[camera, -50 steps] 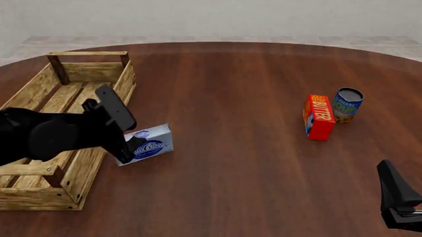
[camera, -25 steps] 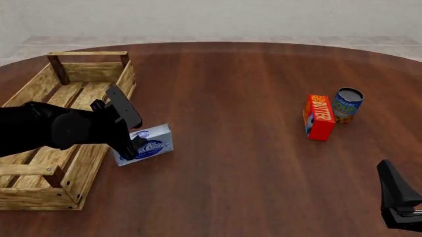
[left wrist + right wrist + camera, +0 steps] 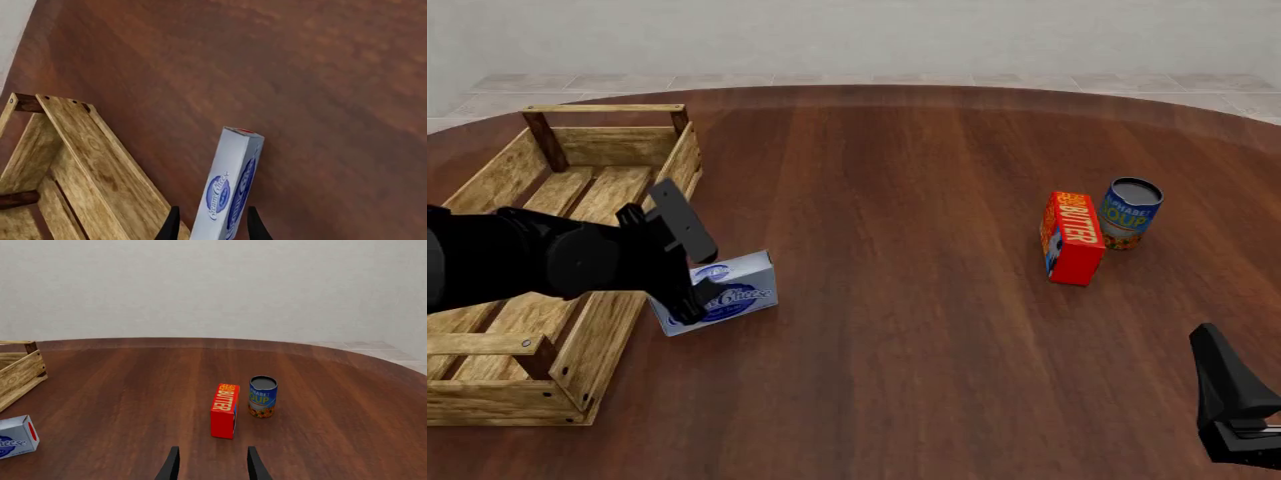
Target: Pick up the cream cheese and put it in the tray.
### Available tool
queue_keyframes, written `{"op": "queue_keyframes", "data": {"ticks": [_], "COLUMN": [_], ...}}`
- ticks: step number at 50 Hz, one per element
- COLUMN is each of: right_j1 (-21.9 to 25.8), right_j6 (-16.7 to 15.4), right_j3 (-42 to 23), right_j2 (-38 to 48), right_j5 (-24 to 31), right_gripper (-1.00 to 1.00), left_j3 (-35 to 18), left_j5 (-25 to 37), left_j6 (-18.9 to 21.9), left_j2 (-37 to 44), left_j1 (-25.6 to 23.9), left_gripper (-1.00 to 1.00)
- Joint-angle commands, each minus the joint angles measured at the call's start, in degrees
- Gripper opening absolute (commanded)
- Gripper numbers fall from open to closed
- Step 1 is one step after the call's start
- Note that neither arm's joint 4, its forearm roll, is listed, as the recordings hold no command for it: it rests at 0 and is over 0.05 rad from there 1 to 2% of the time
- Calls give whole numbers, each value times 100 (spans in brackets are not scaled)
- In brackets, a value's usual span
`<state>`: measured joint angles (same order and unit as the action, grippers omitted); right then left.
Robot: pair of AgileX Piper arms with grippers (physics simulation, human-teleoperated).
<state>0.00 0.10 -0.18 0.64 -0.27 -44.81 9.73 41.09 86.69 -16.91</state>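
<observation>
so over on the left there's one tray (image 3: 510,345), a light-wood slatted crate with raised sides and a bar handle at each end, sitting on the dark wood-grain bench (image 3: 921,340). the left arm comes in low over the tray's near half, black and chunky, reaching out over the tray's right wall with the left gripper (image 3: 685,283) angled down at the cream cheese (image 3: 723,292). from the left wrist view the two dark fingertips (image 3: 171,229) sit either side of the box's near end with a narrow gap on each side, so the jaws are parted just wider than the box and i can't tell if they're actually touching it. the cream cheese is one small rectangular carton, pale blue-white with a dark blue oval, standing on the bench just beside the tray's right wall, outside it.

well apart to the right there's one red-orange butter box (image 3: 1073,238) standing upright, and one round can (image 3: 1129,212) with a blue label just beside it. the right gripper (image 3: 210,470) sits low at the near right edge, jaws open with nothing between them.
</observation>
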Motion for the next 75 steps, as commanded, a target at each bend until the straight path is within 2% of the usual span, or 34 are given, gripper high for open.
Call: {"op": "queue_keyframes", "data": {"ticks": [1, 28, 54, 63, 75], "right_j1": [-1, 2, 2, 2, 3], "right_j6": [4, 1, -4, 1, -3], "right_j3": [-4, -7, -4, 0, -3], "right_j2": [-11, -20, -19, -10, -18], "right_j5": [18, 26, 18, 10, 17], "right_gripper": [100, 100, 100, 100, 100], "left_j3": [-15, 16, -123, -106, -149], "left_j5": [-117, -15, 28, 87, 130], "left_j6": [189, 46, 105, -89, -59], "left_j2": [217, 488, 779, 834, 950], "left_j1": [152, 182, 507, 384, 467], "left_gripper": [100, 100, 100, 100, 100]}}
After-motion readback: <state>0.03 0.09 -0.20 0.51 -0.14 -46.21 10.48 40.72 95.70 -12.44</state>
